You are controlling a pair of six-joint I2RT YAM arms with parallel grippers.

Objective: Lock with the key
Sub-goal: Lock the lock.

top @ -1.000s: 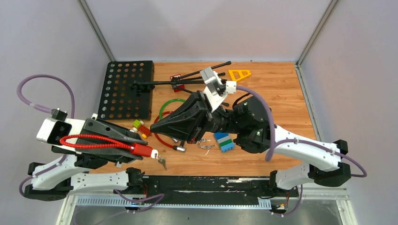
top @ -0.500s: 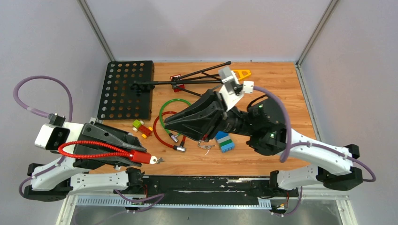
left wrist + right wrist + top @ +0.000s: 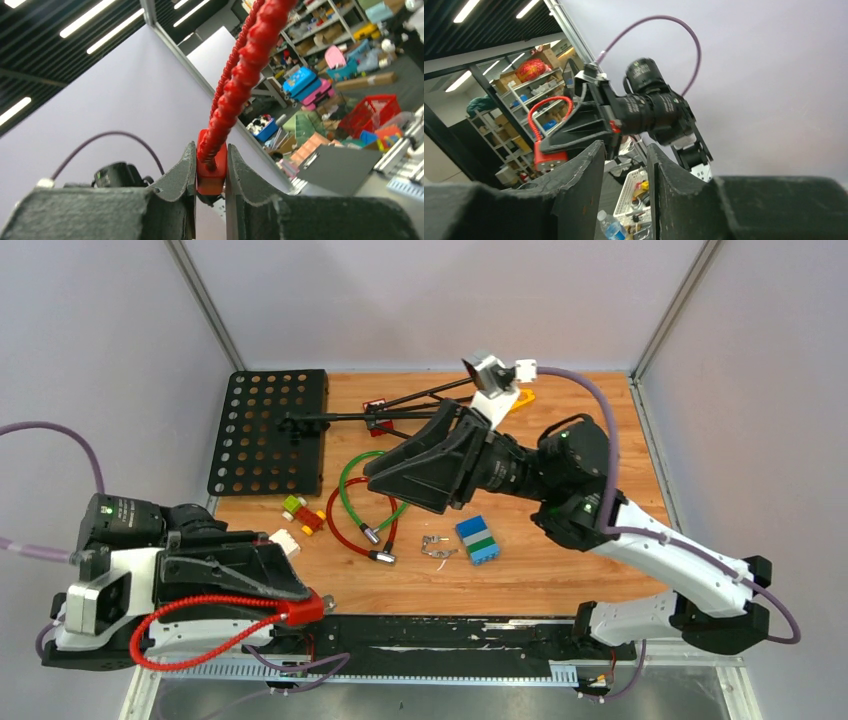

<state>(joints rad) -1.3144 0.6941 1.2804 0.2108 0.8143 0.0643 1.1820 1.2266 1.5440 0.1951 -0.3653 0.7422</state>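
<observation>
Lock (image 3: 303,611) clamped in left gripper (image 3: 211,150) at seven o'clock; right gripper (image 3: 625,147) gapes empty (turning step, I judge); next, pinch key (image 3: 328,602).

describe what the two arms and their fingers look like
White link shells on the left arm and right arm, black joints, a purple cable looping off each. Both end in black wedge-shaped housings with two dark, rough-textured fingers.

A robotics lab in a storeroom-like hall. The wooden tabletop (image 3: 540,575) is boxed in by plain grey panels (image 3: 440,300) on metal posts (image 3: 205,305). Beyond stand tall shelves (image 3: 350,20) of boxes, coloured bins and a red basket (image 3: 372,112), under ceiling strip lights (image 3: 95,22).
</observation>
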